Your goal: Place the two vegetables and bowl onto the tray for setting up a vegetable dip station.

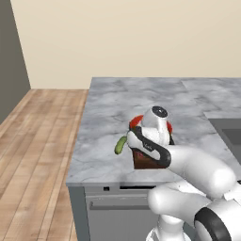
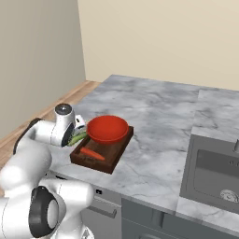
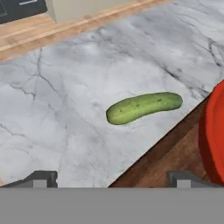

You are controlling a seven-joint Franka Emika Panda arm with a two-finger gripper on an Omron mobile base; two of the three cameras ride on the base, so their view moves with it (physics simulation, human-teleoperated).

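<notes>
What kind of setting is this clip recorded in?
A rendered home kitchen, most likely: a grey marble counter with a steel sink set into it, a wood plank floor, and food prep items, a cucumber beside a wooden tray holding a red bowl.

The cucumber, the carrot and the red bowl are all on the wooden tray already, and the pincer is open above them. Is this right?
Not quite: the cucumber lies on the marble counter beside the tray, not on it, as the hand view shows. The carrot and the red bowl are on the tray, and the pincer is open.
</notes>
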